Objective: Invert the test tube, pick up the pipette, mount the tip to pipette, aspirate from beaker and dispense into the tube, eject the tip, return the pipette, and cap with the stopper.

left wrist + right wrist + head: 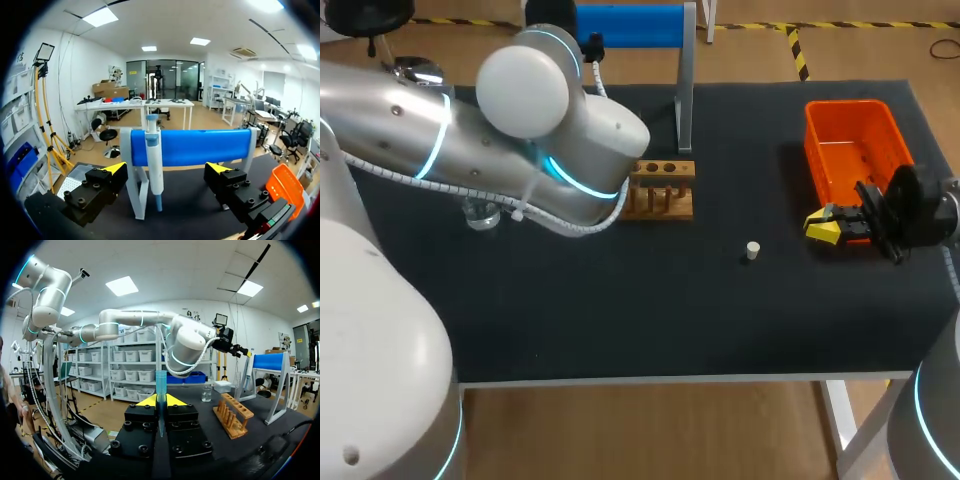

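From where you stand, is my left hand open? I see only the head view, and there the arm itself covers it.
Observer: Yes, the left hand is open, its fingers wide apart.
Operator: What is in front of it?
Observer: The pipette, hanging on the blue stand, ahead of the hand and not touched.
Operator: And my other arm, does it hold anything?
Observer: The right hand is shut on a slim blue tapered piece, probably the tip.

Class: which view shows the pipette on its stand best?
Left wrist view: the pipette hangs full length on the stand, ahead of the left gripper. In the head view the left arm covers it; the right wrist view shows it too, but small.
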